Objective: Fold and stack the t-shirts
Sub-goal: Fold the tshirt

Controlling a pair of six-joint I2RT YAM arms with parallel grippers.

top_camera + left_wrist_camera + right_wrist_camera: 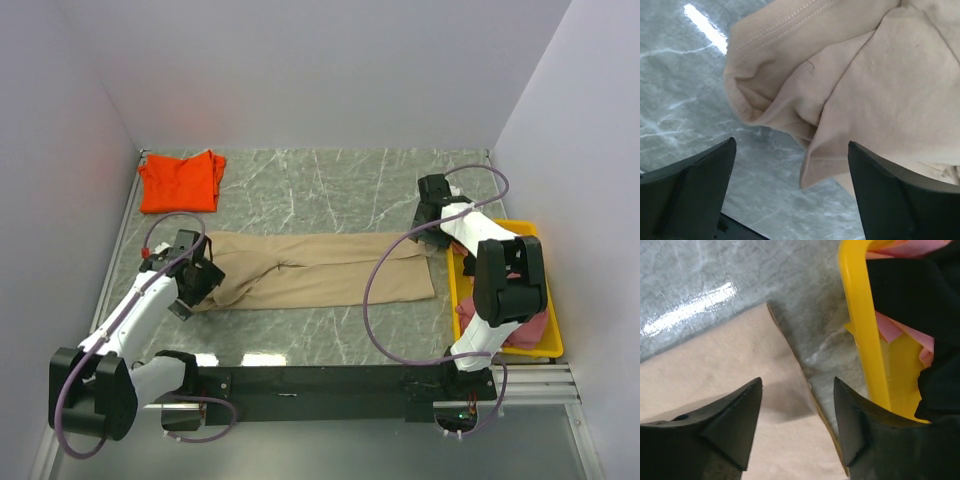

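A large tan-beige t-shirt [320,270] lies folded lengthwise across the middle of the table. My left gripper [196,283] is open over its bunched left end [840,85], with cloth between the fingers but not pinched. My right gripper [432,238] is open over the shirt's far right corner [730,385], straddling its edge. A bright orange-red t-shirt [181,181] lies folded at the far left corner. Pink [528,330] and dark shirts sit in the yellow tray; they also show in the right wrist view [905,332].
The yellow plastic tray [553,345] stands at the right edge of the table, its rim [860,315] close beside my right gripper. White walls close in the table on the left, back and right. A black rail runs along the near edge.
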